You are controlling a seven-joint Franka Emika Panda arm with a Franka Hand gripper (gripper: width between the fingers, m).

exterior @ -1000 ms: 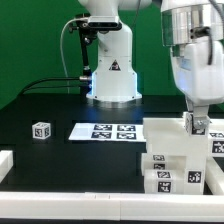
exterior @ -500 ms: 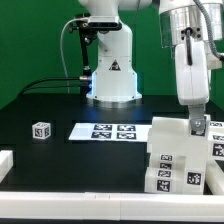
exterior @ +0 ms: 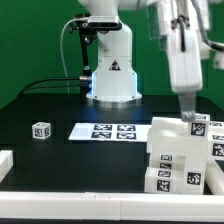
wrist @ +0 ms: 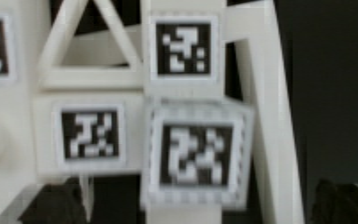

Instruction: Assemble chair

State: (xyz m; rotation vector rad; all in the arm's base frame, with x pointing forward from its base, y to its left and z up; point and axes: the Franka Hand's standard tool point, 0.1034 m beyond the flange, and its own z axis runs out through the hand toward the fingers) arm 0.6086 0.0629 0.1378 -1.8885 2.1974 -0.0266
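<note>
Chair parts cut off at the frame edge

The chair (exterior: pixel 178 152), matte white blocks bearing several square tags, sits on the black counter (exterior: pixel 60 105) at the exterior view's right, partly cropped. One marker board (exterior: pixel 110 130), one small cube (exterior: pixel 40 130). The pincer (exterior: pixel 193 116) hangs open above it.

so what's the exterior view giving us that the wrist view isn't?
Only the exterior view: the arm's base, the marker board, a small tagged cube alone on the black table, and the gripper at the top of the chair parts.
Only the wrist view: a blurry close-up of several tags on white faces; the gripper's fingers show dark at the bottom edges.
Both: the white tagged chair parts.
</note>
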